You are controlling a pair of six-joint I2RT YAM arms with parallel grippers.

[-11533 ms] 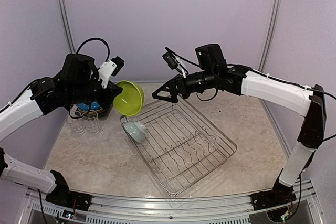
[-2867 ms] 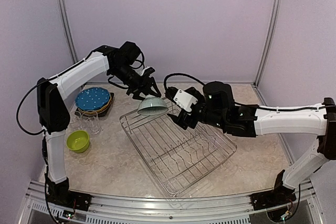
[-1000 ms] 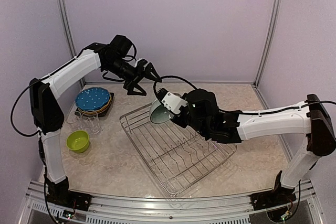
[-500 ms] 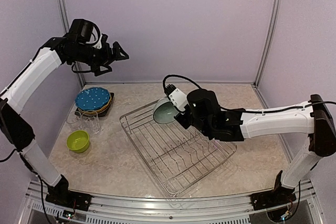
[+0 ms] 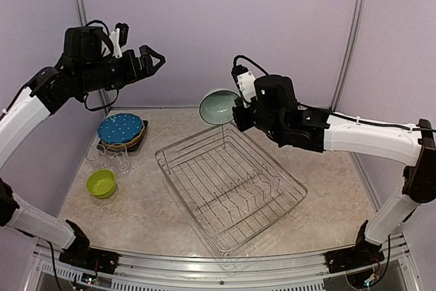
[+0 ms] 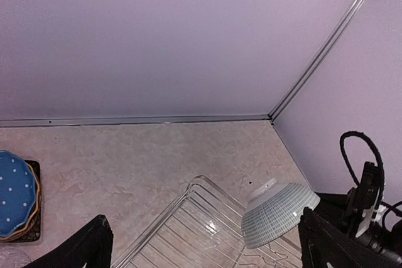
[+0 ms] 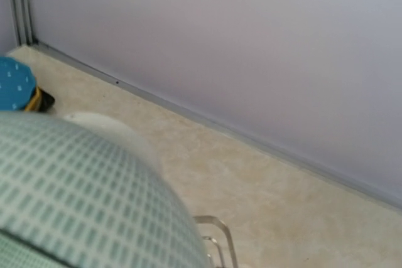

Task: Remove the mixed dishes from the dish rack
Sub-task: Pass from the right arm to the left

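Observation:
The silver wire dish rack [image 5: 231,189] lies mid-table with no dishes in it. My right gripper [image 5: 236,110] is shut on the rim of the pale-blue bowl [image 5: 219,105], held tilted in the air above the rack's far corner. That bowl [image 7: 75,192] fills the lower left of the right wrist view and hides the fingers there. My left gripper [image 5: 154,59] is open and empty, raised high at the back left. In its wrist view the bowl [image 6: 277,213] hangs over the rack [image 6: 201,233]. The blue-dotted plate [image 5: 120,128] tops a stack at the left, the lime bowl [image 5: 101,183] nearer me.
Two clear glasses [image 5: 116,160] stand between the plate stack and the lime bowl. Purple walls enclose the table at the back and both sides. The right arm reaches over the rack's right side.
The right gripper has lifted the pale-blue bowl up and back, from low over the rack to well above its far corner. The left arm has swung up and away to the left.

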